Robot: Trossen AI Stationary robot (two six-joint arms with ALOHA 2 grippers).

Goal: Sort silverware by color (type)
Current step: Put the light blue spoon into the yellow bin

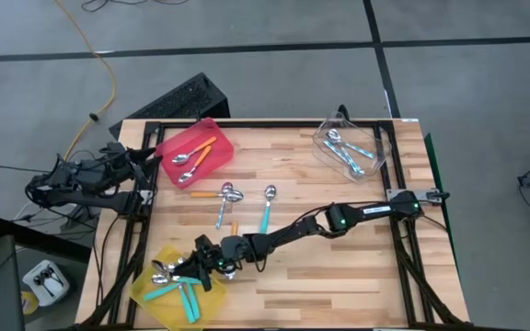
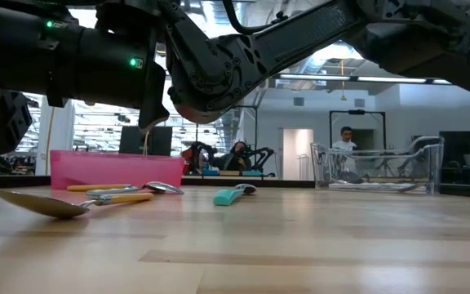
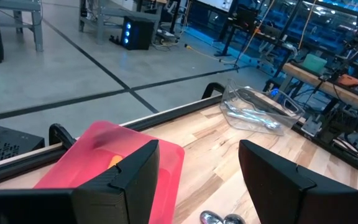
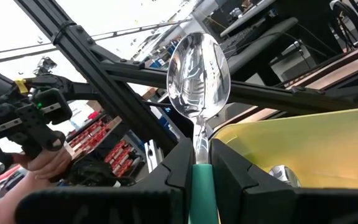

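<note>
- I have the right gripper [image 1: 212, 268] stretched across the table to the yellow bin [image 1: 159, 296] at the near left corner, its fingers [image 4: 178, 167] pinched on a teal-handled spoon [image 4: 199, 87].
- In the right wrist view that spoon stands upright between the fingers, shiny bowl up, with the yellow bin's wall just beside it.
- The yellow bin already holds teal-handled spoons [image 1: 178, 290].
- The red bin [image 1: 194, 151] at the far left holds orange-handled spoons [image 1: 191, 156].
- The clear bin [image 1: 351, 145] at the far right holds light-blue-handled spoons [image 1: 350, 152].
- Loose on the wood between the bins I see an orange-handled spoon [image 1: 215, 194], a light-blue one [image 1: 223, 210] and a teal one [image 1: 267, 209], lying near one another.
- My left gripper [image 1: 145, 158] waits at the table's left edge beside the red bin, fingers [image 3: 126, 180] half open with nothing between them.
</note>
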